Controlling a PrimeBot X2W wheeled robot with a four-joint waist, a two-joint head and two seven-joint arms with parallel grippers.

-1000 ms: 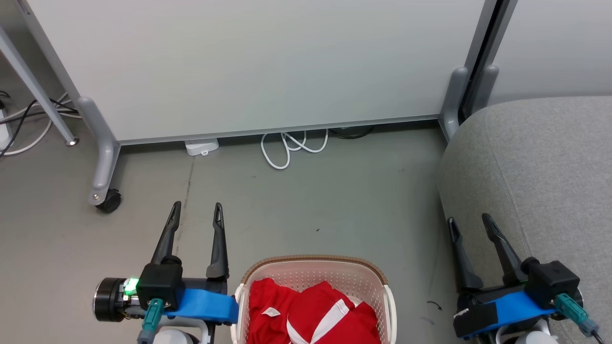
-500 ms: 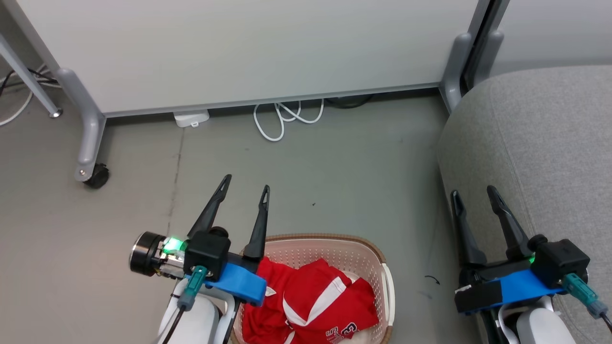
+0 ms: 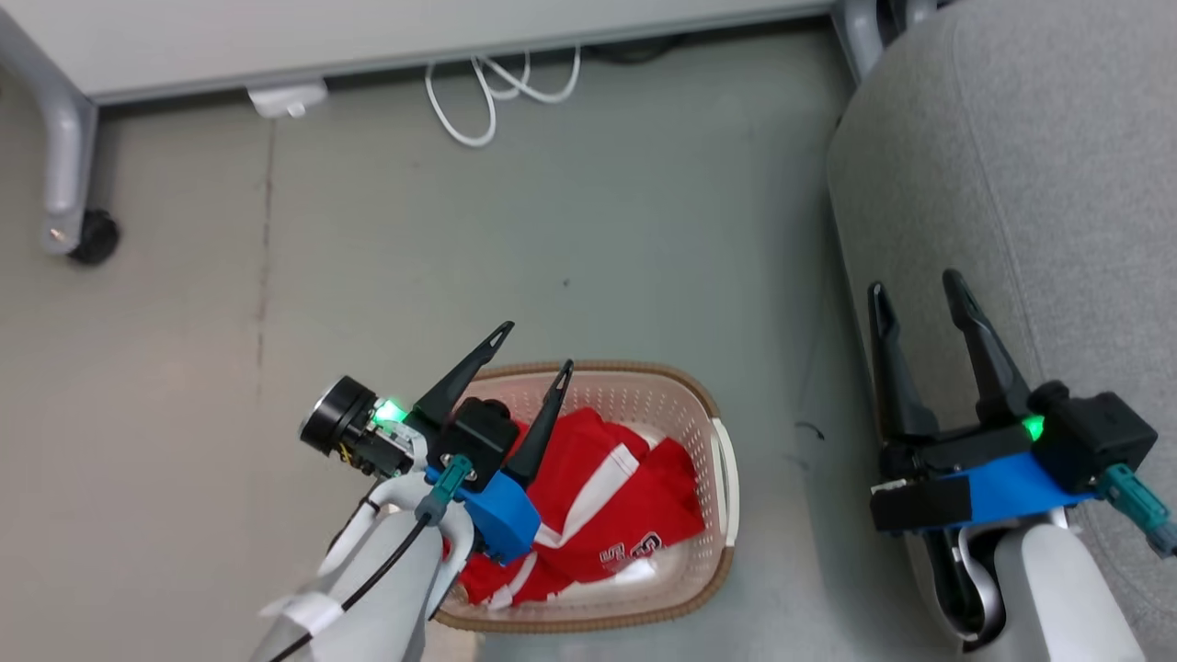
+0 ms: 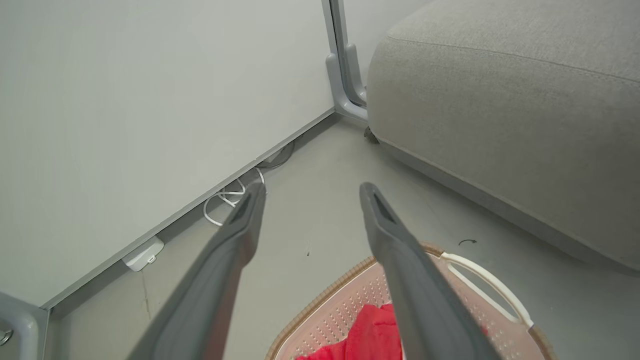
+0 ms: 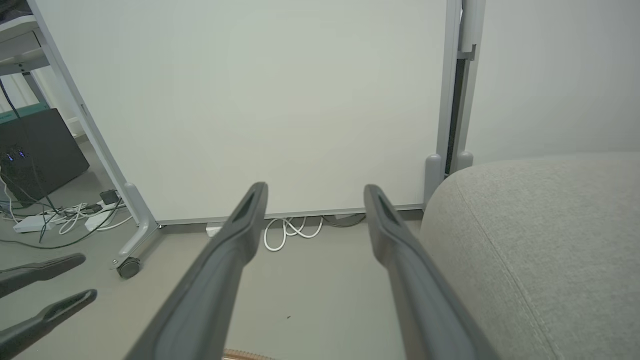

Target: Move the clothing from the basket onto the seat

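Note:
The cream basket [image 3: 708,414] with a brown rim stands on the floor, holding the crumpled red clothing [image 3: 607,496] with white stripes and printed lettering. My left gripper [image 3: 538,346] is open above the basket's far left rim, its fingers angled up and to the right, empty. In the left wrist view this gripper [image 4: 312,187] points over the basket [image 4: 330,295] and the clothing [image 4: 372,335] toward the seat [image 4: 500,100]. My right gripper [image 3: 913,283] is open and empty beside the grey seat [image 3: 1057,184], right of the basket. In the right wrist view the right gripper [image 5: 315,188] faces the partition.
A white partition panel [image 5: 260,100] on a castor foot [image 3: 83,239] stands behind the basket. A coiled white cable [image 3: 478,92] and a small white adapter [image 3: 285,97] lie at its base. Grey floor [image 3: 552,230] lies between the basket and the panel.
The head camera has tilted down, so the whole scene slid up. My left gripper has swung right from beside the basket to over its rim and turned. The right gripper stays open beside the seat.

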